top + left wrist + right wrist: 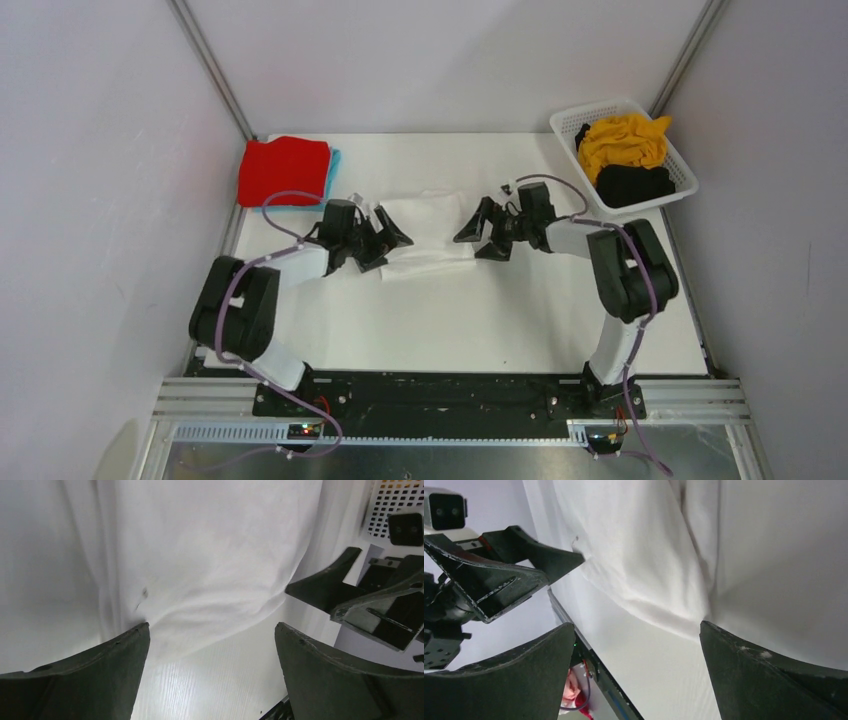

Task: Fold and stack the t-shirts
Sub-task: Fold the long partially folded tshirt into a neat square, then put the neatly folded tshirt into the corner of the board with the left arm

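No text, label, brand, number or sign can be read in any of the three views; every surface that shows is plain and bears no legible marking.

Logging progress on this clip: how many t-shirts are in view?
5: red stacked on light blue at far left; white lying in the middle; mustard yellow and black in the basket. More could hide beneath.
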